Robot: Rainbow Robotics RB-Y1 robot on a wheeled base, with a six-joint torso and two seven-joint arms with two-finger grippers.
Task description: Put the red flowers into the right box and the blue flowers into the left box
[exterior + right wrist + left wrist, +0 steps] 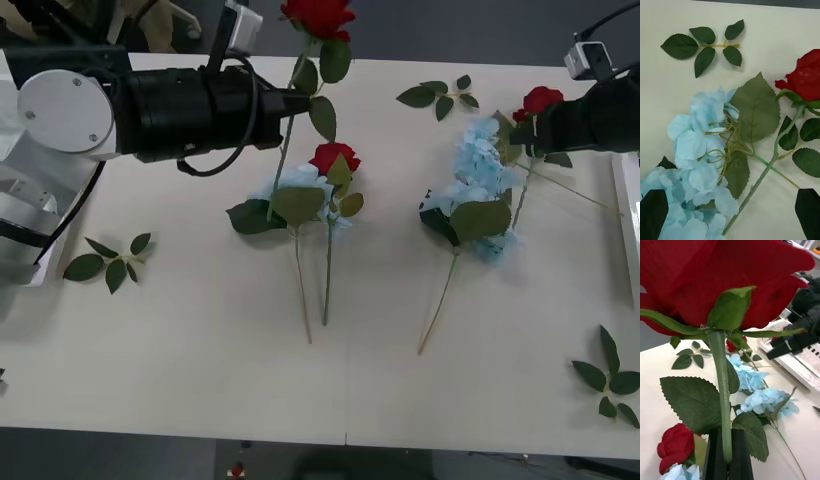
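- The left gripper (pixel 296 102) is clamped on a red rose (pixel 317 17) by its stem, which hangs roughly upright above the table (pixel 200 340); the right box (pixel 630 215) lies far across to the right.
- The right gripper (pixel 730 210) (fingers spread wide) hovers over another rose (pixel 805 77) lying on a blue flower (pixel 700 146), much nearer that box.
- Open table lies between.

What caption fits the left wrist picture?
Left claw shut on a red rose stem, lifted above blue flowers.
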